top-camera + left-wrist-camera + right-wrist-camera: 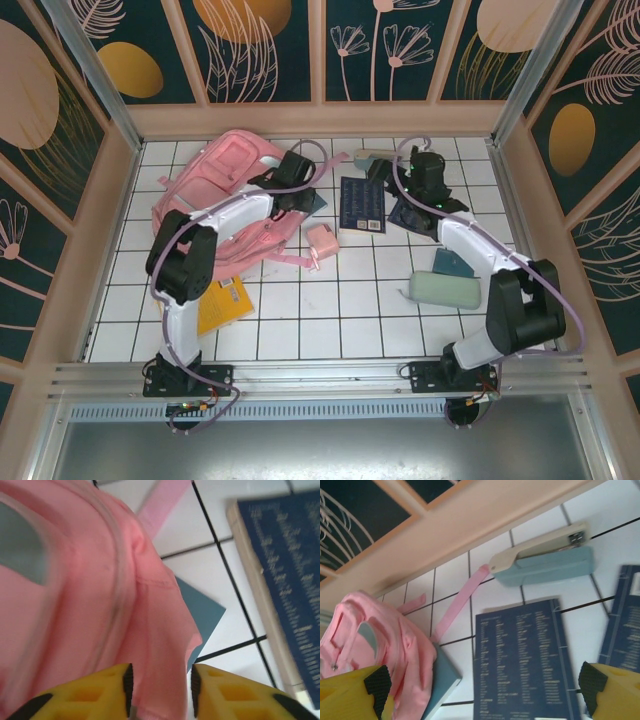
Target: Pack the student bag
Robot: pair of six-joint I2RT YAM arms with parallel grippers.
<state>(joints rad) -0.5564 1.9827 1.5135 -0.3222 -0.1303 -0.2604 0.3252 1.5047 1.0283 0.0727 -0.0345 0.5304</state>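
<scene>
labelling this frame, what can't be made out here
1. Left wrist: whether the left hand grips the bag; the bottom edge cuts the fingers off.
2. Left wrist: teal book, mostly under the bag.
3. Top: yellow item, partly behind the left arm.
4. Right wrist: navy book print, too small.

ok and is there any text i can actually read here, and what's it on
Nothing here can be read.
On the blue book: columns of white print across the cover, too small and blurred.
On the second blue book: faint print, too blurred.
On the yellow book: too small to tell.
On the stapler and the bag: no marks visible.
</scene>
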